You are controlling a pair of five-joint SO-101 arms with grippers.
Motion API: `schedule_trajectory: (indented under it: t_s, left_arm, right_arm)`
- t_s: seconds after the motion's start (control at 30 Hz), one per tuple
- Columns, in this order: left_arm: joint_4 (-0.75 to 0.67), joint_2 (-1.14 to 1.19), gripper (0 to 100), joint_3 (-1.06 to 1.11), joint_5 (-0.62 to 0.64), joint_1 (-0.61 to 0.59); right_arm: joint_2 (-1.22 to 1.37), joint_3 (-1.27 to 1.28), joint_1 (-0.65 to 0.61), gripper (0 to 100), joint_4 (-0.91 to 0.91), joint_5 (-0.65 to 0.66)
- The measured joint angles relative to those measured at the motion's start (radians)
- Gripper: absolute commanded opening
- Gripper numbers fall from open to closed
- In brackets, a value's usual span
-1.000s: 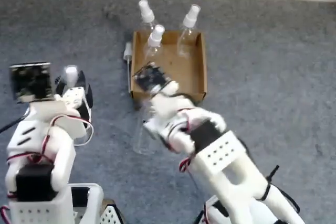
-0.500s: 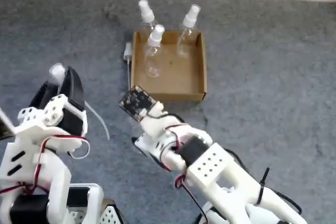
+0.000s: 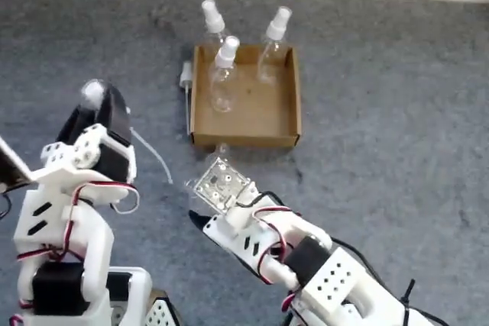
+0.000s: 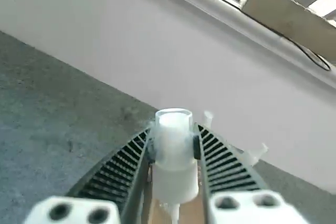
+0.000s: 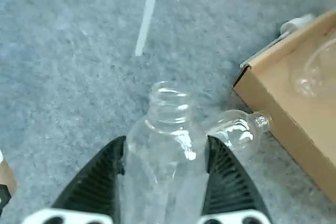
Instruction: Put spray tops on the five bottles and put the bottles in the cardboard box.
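On the left, a white spray top (image 4: 172, 156) is clamped between the black ribbed fingers of the left gripper (image 4: 173, 136) and is held up off the grey carpet (image 3: 382, 112). In the high view the same spray top (image 3: 93, 93) is seen at the tip of the left gripper (image 3: 98, 104), and its thin dip tube (image 3: 151, 154) is slanted down towards the right arm. The end of that dip tube (image 5: 147, 9) is seen over the carpet in the right wrist view.

Further right, a loose spray top (image 3: 186, 75) is laid on the carpet just beside the left wall of the cardboard box (image 3: 244, 140).

An uncapped clear bottle (image 5: 167, 129) is gripped by its body in the right gripper (image 5: 165, 142), with the open neck pointed away from the wrist. A second uncapped bottle (image 5: 236, 128) is laid on its side on the carpet, between the held bottle and the near corner of the cardboard box (image 5: 278, 93).

One capped bottle (image 3: 223, 82) is stood inside the box near its left wall. Another capped bottle (image 3: 269, 47) is placed at the far right corner. A third capped bottle (image 3: 214, 24) is seen at the far left edge; whether it is inside the box cannot be told.
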Motion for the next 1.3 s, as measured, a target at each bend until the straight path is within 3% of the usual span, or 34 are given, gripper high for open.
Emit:
schedule_trajectory:
  t_s: [0.17,0.43,0.7,0.8,0.93,1.3]
  left_arm:
    - [-0.003,0.003,0,0.012,0.000,0.071]
    - [-0.123,0.015,0,0.124,0.000,0.087]
    - [-0.069,0.011,0,0.149,-0.031,0.164]
    - [-0.057,0.011,0,0.180,-0.034,0.166]
    - [-0.057,0.012,0,0.255,-0.097,0.178]
    - [-0.061,0.015,0,0.316,-0.242,0.388]
  right_arm:
    - [-0.003,0.000,-0.040,0.3,0.000,0.000]
    - [-0.003,0.000,-0.044,0.3,0.000,0.000]
    - [-0.003,0.000,-0.043,0.3,0.000,0.000]
    - [-0.003,0.000,-0.011,0.3,0.000,-0.064]
    - [-0.003,0.000,0.068,0.3,0.000,-0.157]
    - [-0.025,0.002,0.077,0.3,-0.006,-0.172]
